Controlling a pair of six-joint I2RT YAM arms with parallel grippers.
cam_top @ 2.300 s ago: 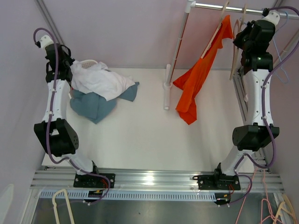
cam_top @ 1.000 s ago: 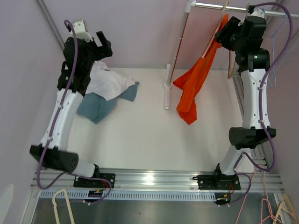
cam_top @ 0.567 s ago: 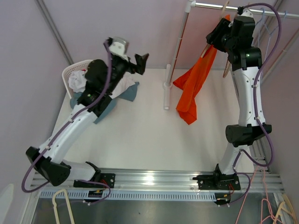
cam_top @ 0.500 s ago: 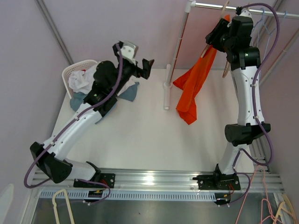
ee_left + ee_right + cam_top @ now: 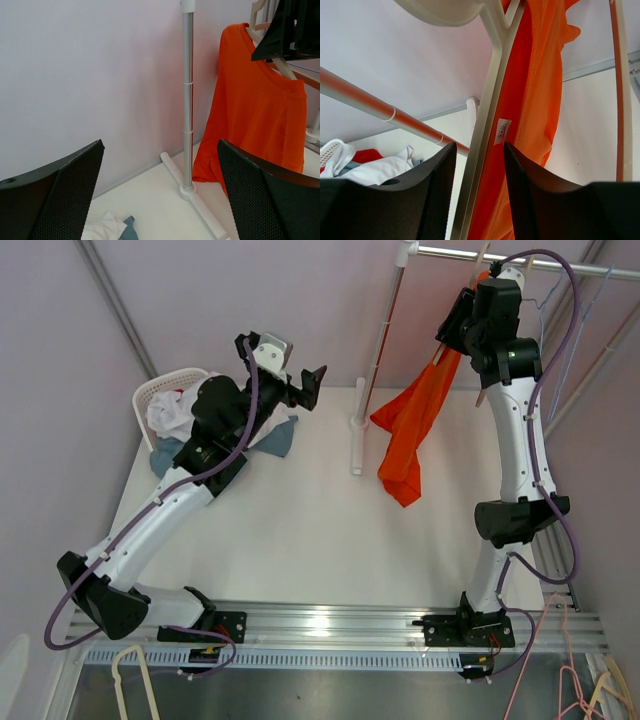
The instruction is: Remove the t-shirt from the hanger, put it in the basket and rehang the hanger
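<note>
Top view, t-shirt: orange, hanging from hanger on the rail, upper right of frame.
Top view, right gripper: at the shirt's shoulder.
Left wrist view, left gripper: spread wide, empty; shirt at right.
Right wrist view, right gripper: partly apart, astride hanger arm and shirt; grip unclear.

Lighting's bright and flat, seemingly from overhead, so the white bench only picks up faint, soft shadows. There's a hot glare patch on the aluminium rail at the near edge of the top view. The walls read a bit pinkish. The left pincer looks dark but sharp, mesh grain and all. The right pincer goes near-black and blurry, and the pale hanger close in front of it is slightly soft too.
</note>
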